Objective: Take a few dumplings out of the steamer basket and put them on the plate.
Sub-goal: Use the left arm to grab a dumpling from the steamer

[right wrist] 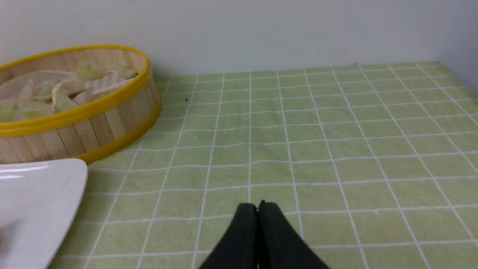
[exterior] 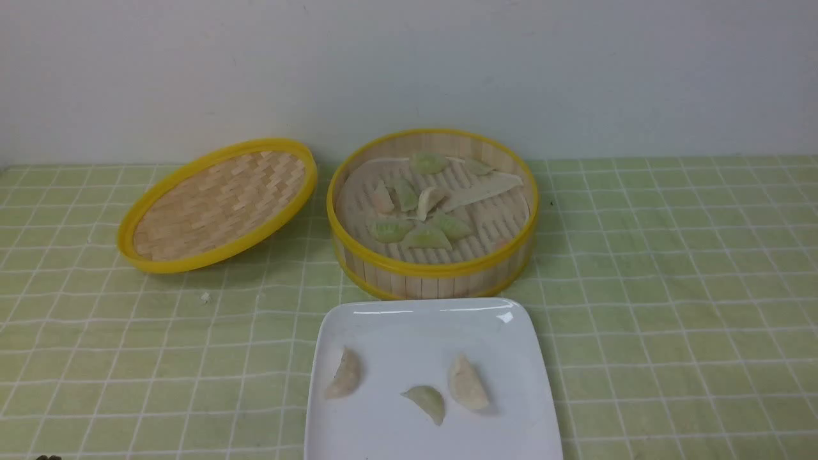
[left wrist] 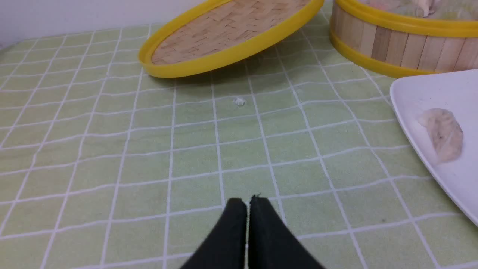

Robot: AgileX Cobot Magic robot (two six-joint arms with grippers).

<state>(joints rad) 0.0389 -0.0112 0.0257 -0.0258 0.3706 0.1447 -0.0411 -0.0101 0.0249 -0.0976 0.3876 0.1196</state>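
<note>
Three dumplings (exterior: 468, 384) sit spaced apart on the plate (exterior: 422, 332), probably so none stick, with others in the steamer basket (exterior: 438, 269) just behind it, while the left hand (left wrist: 248, 203) and right hand (right wrist: 257, 207) are closed and empty, likely because the serving is only about to start.

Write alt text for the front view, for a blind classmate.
Three dumplings lie on a white square plate in front of a round steamer basket holding more. A woven lid tilts left of the basket, on green checked cloth.
</note>
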